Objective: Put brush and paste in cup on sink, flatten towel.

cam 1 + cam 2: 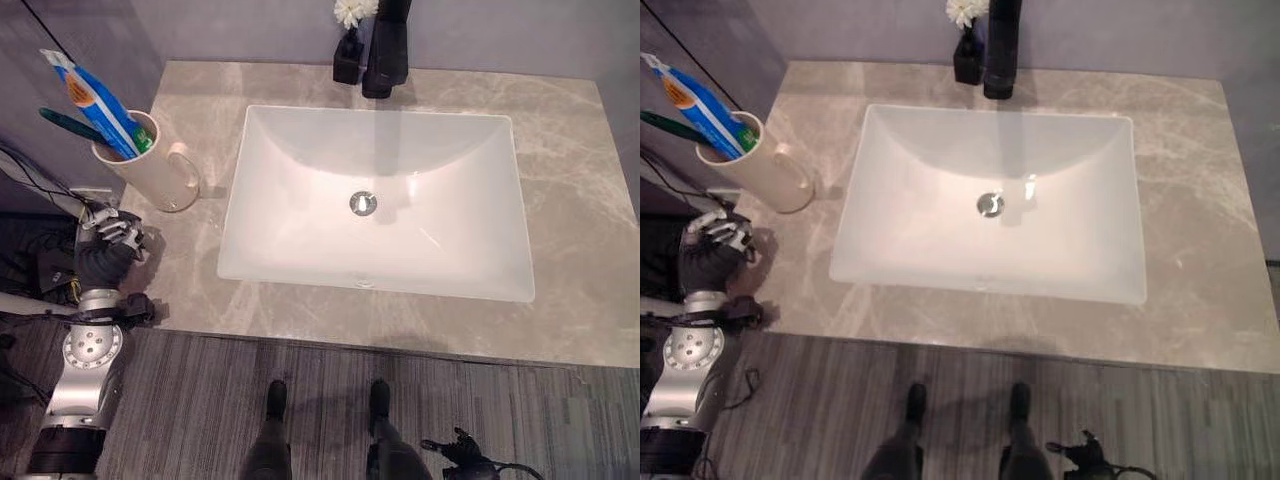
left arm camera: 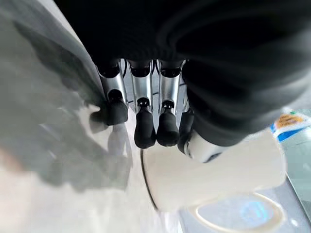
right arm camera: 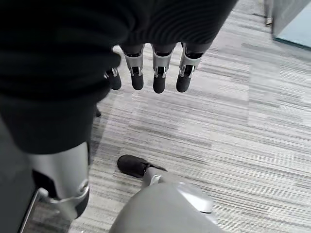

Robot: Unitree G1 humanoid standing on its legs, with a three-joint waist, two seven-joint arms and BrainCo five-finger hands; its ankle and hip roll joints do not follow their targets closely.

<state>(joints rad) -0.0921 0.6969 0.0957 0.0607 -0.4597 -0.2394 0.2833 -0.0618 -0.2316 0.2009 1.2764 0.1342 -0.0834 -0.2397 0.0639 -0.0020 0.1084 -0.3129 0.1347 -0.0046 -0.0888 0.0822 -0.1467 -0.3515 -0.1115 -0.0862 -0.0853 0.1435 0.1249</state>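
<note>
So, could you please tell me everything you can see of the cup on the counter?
The cup is cream-coloured, matte, with a clear loop handle on the side toward the basin. It stands on the grey marble counter at the left edge, left of the basin and apart from it. It holds a blue and white toothpaste tube and a dark green toothbrush, both leaning out to the left. The left hand sits just in front of it, fingers curled, not gripping it.

Print on the toothpaste tube [image 1: 92, 98] is too small to read.
</note>
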